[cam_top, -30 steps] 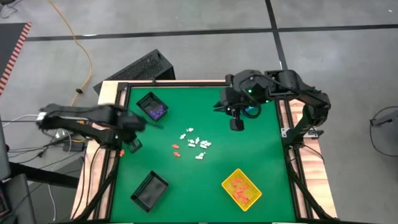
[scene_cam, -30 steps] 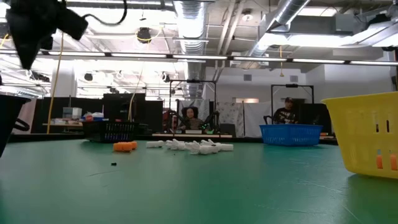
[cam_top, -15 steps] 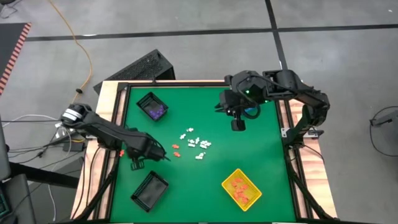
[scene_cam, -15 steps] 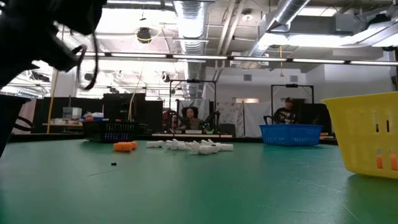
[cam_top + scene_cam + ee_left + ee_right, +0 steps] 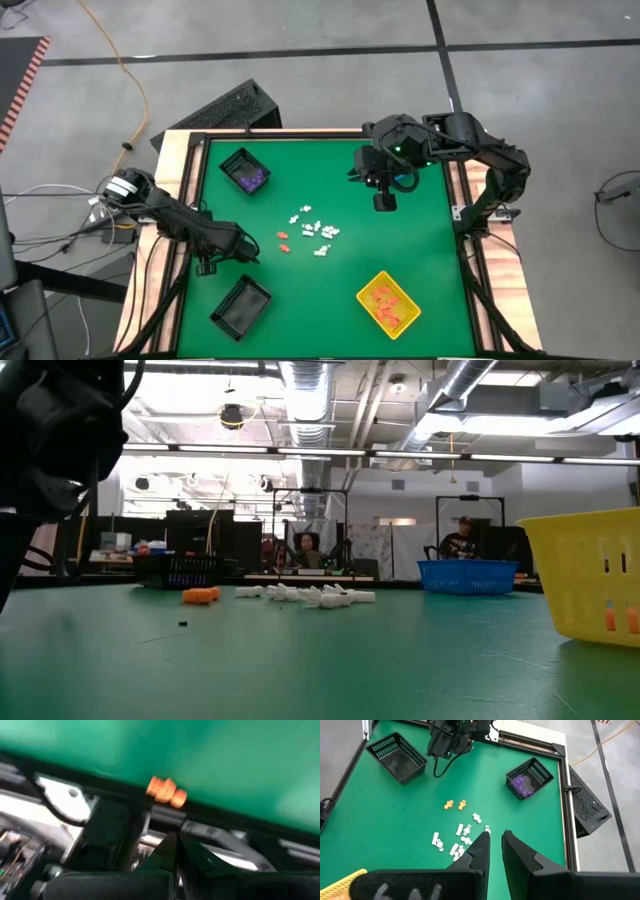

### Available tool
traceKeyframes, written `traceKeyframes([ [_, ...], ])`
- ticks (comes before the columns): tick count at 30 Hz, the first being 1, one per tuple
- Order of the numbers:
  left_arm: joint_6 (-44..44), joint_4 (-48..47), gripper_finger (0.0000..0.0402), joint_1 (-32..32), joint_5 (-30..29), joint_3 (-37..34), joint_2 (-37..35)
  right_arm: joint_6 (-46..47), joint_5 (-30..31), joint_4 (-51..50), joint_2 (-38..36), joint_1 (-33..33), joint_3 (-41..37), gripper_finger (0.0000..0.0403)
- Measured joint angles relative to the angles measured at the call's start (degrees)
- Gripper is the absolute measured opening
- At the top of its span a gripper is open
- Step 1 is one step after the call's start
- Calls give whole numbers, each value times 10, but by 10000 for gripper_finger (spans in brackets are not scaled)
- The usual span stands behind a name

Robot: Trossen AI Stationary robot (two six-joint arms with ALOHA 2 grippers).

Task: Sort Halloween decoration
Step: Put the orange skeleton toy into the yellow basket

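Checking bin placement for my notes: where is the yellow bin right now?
In the high view the yellow bin sits near the table's front edge on the right arm's side, holding orange pieces, diagonally below the white pieces at centre.

The counter (image 5: pixel 420 250) is covered with a green cloth-like mat that looks matt and smooth, and its border (image 5: pixel 172 160) is pale bare wood with a dark metal frame inside it. The bins look like plastic lattice: two matt black bins (image 5: pixel 240 305), a yellow bin (image 5: pixel 388 301) and a blue bin (image 5: pixel 467 575). The small white pieces (image 5: pixel 314 228) and orange pieces (image 5: pixel 283 240) look like smooth, slightly glossy plastic. The arms and the right end effector (image 5: pixel 494 847) are of matt black plastic or metal. The floor (image 5: pixel 300 60) around is smooth grey concrete.
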Motion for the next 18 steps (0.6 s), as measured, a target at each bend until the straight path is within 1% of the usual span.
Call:
traceKeyframes([
  [4, 6, 44, 0, 0, 15, -20, 3, 2, 0, 0, 1, 0, 0, 70],
  [7, -1, 49, 0, 0, 12, -20, 3, 6, 0, 0, 2, 0, 0, 70],
  [12, -47, 49, 0, 13, 7, -20, 7, 7, 0, 1, 2, 0, 0, 70],
  [16, -93, 59, 0, 32, 26, -20, 34, 7, 0, 0, 2, 0, 0, 70],
  [18, -118, 88, 0, 27, 36, -20, 43, 7, 0, 0, 2, 0, 0, 70],
])
